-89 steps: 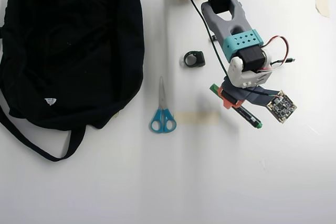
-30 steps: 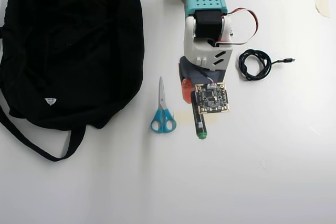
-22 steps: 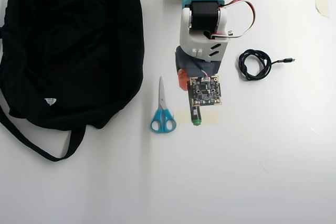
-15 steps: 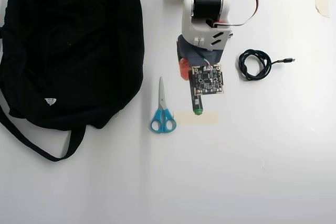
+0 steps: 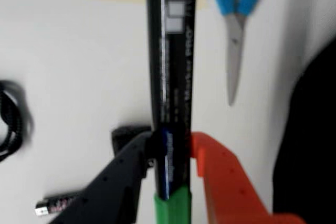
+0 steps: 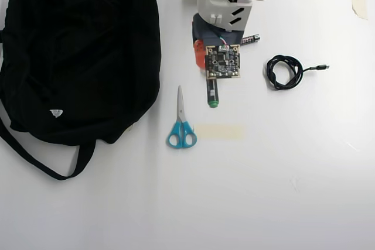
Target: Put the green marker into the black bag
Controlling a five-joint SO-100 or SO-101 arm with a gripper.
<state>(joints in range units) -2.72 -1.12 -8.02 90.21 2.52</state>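
In the wrist view my gripper (image 5: pixel 170 148) is shut on the green marker (image 5: pixel 170 61). The black finger (image 5: pixel 123 171) presses its left side and the orange finger (image 5: pixel 215 177) its right. The black barrel with white print runs away from me, and a green end shows at the bottom. In the overhead view the marker (image 6: pixel 212 93) sticks out below the wrist camera board (image 6: pixel 222 62), green tip toward the bottom. The fingertips are hidden under the board. The black bag (image 6: pixel 76 51) lies at the left, apart from the marker. Its edge shows at the right of the wrist view (image 5: pixel 310 145).
Blue-handled scissors (image 6: pixel 180 127) lie between the marker and the bag and also show in the wrist view (image 5: pixel 236 24). A small battery (image 6: pixel 249 38), a coiled black cable (image 6: pixel 284 72) and a strip of tape (image 6: pixel 220 131) lie nearby on the white table.
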